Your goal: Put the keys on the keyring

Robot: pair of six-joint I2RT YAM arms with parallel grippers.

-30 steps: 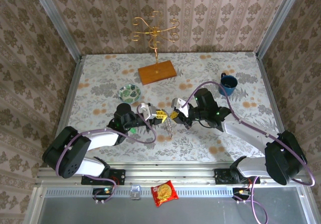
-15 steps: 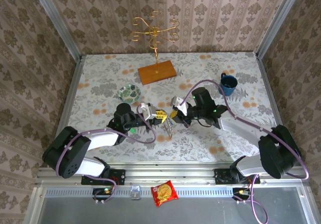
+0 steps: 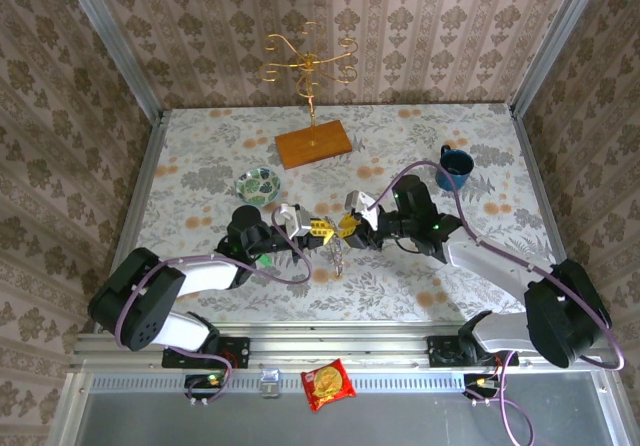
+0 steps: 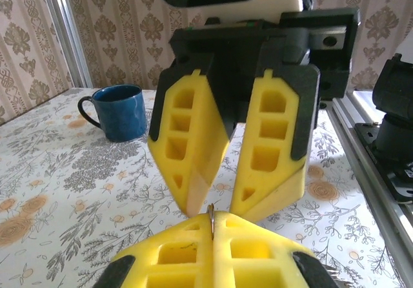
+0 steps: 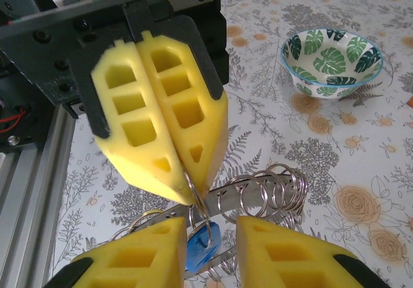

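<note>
- L gripper: yellow foam jaws closed, pinching one loop of the silver wire keyring. Remaining coils hang just beside its tips.
- Blue plastic-headed key: directly below L tips, at the pinched loop, inside the R jaw gap. Shaft axis hidden.
- R gripper: jaws narrowly parted, key looks unclamped. Faces L tip-to-tip, so R is nearer the key.

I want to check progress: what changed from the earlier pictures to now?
The right hand opened its fingers, apparently letting go of the blue key. The left hand stayed shut on the keyring. The bowl and the mug did not move.
</note>
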